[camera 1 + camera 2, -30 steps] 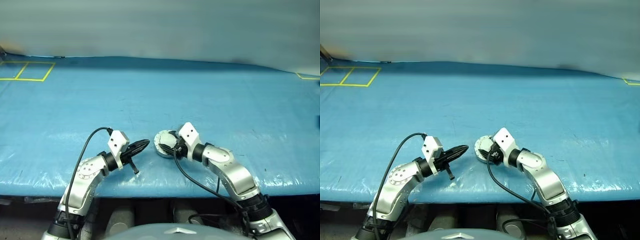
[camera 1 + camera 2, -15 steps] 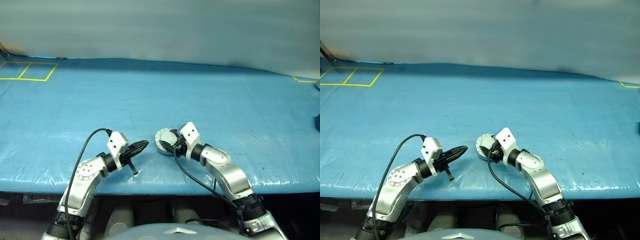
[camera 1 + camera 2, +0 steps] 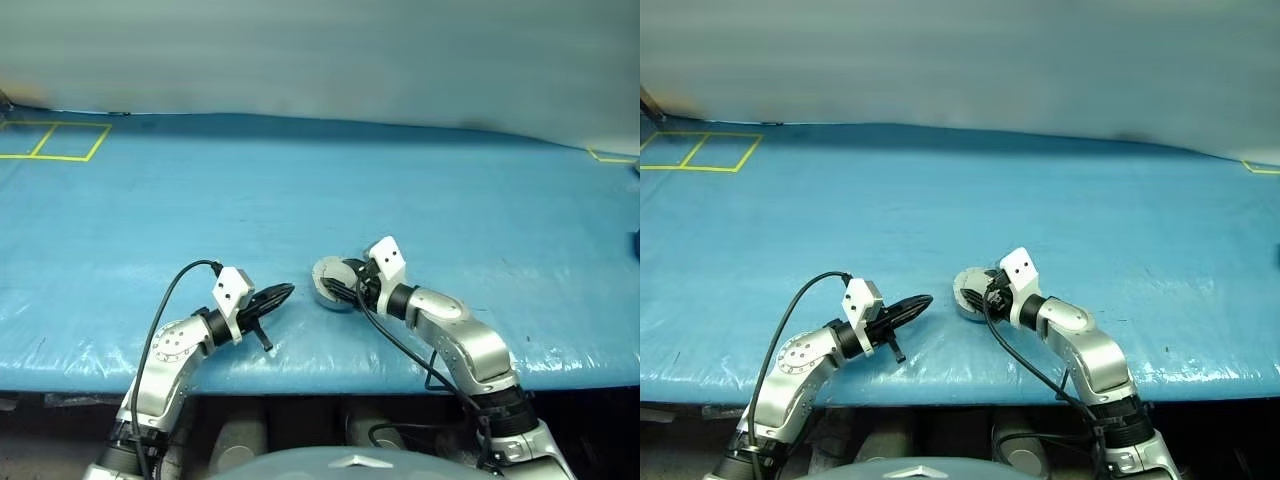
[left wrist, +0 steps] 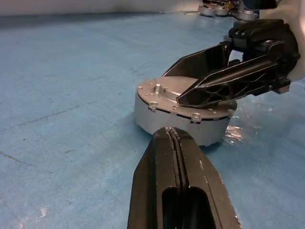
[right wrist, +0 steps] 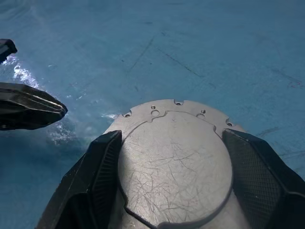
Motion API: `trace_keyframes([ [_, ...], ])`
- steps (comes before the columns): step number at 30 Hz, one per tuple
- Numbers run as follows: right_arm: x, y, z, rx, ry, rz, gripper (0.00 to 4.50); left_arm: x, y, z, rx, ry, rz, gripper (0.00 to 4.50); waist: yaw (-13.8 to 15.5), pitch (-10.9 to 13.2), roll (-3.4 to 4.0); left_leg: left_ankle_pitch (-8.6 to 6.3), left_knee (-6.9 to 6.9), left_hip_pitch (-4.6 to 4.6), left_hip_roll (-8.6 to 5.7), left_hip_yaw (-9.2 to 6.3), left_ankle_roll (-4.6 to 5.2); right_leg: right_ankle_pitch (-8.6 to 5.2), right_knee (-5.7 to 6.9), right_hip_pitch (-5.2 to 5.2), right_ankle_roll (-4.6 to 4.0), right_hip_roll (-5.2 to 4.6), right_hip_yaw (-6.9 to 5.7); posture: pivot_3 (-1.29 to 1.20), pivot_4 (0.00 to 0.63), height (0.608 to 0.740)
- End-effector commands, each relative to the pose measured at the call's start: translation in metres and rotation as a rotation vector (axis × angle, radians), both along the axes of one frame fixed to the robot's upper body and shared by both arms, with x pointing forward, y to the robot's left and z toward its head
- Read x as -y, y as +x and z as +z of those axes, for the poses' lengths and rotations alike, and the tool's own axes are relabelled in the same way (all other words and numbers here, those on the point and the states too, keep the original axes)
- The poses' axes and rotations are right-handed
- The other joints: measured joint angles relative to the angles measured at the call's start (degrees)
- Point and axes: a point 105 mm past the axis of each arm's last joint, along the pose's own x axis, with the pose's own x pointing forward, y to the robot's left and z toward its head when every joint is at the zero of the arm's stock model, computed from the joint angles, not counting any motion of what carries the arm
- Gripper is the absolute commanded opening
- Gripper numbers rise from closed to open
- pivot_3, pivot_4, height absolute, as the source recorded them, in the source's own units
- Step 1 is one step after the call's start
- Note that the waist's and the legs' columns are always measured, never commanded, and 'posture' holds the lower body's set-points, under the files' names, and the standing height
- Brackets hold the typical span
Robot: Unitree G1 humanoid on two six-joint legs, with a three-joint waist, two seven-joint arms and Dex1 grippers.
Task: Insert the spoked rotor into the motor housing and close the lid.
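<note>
Item 1: motor housing [image 4: 183, 112], lid [image 5: 174, 157] shut, on my blue table [image 3: 400, 190], near edge. I read no markings. Right gripper [image 5: 174, 167] spread, straddling the lid's scratched, plain top. Left gripper [image 4: 174, 143] pressed together, empty, just beside the housing.

Scratched matt metal lid [image 5: 174, 157], glossy blue table cover [image 3: 300, 190] — black plastic fingers [image 5: 95, 176]

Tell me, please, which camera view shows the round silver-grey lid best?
The right wrist view: the round silver-grey lid is seen from above, near. The left wrist view shows it edge-on; the head views, small.
</note>
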Motion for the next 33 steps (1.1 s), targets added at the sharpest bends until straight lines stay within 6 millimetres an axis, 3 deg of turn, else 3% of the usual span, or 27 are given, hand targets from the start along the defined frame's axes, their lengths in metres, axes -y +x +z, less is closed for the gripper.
trace_keyframes([
  [1,-0.016,-0.024,-0.044,-0.182,-0.075,0.086,3.04,0.001,0.004,0.009,0.050,-0.017,-0.005,0.00,-0.5,0.0,0.00,-0.05,0.00,-0.15,-0.03,0.00,-0.03,0.02,-0.02,-0.15,-0.02,0.12,0.01,0.00,0.150,0.740],
  [5,-0.004,-0.016,-0.065,-0.173,-0.199,0.012,3.04,-0.002,0.007,0.009,0.057,-0.020,0.034,0.00,-1.7,0.0,-0.01,-0.28,-0.31,-0.03,0.26,-0.18,-0.17,-0.11,-0.01,-0.23,-0.31,0.40,0.03,0.00,0.150,0.740],
  [12,0.012,-0.005,-0.075,-0.142,-0.280,-0.082,3.04,0.000,0.007,0.010,0.050,-0.020,0.033,0.00,-1.7,0.3,0.24,0.00,-0.75,1.05,0.47,-0.20,-0.25,-0.52,-0.02,0.19,-0.75,0.87,0.16,0.00,0.150,0.740],
  [17,0.018,-0.009,-0.085,-0.159,-0.351,-0.070,3.04,0.003,0.006,0.014,0.056,-0.027,0.032,0.00,-1.2,0.3,0.12,0.25,-0.75,1.14,0.52,-0.24,-0.46,-0.50,-0.02,0.22,-0.69,0.59,0.24,0.00,0.150,0.740],
  [24,0.011,-0.015,-0.084,-0.117,-0.347,-0.006,3.04,0.004,0.006,0.015,0.056,-0.027,0.024,0.00,-1.2,0.2,-0.07,0.35,-0.75,1.14,0.46,-0.07,-0.49,-0.35,-0.09,0.22,-0.41,0.44,0.31,0.00,0.150,0.740],
  [27,0.015,-0.007,-0.080,-0.005,-0.400,-0.041,3.04,0.003,0.007,0.014,0.055,-0.022,0.019,0.00,-1.2,0.2,-0.04,0.35,-0.84,1.12,0.46,-0.08,-0.49,-0.34,-0.08,0.16,-0.41,0.46,0.28,0.00,0.150,0.740],
  [33,0.021,0.005,-0.072,0.039,-0.354,-0.134,3.04,0.002,0.007,0.012,0.054,-0.020,0.021,0.00,-1.0,0.3,0.03,0.36,-0.88,0.90,0.10,-0.11,-0.49,-0.30,-0.09,-0.02,-0.36,0.49,0.28,0.00,0.150,0.740],
])
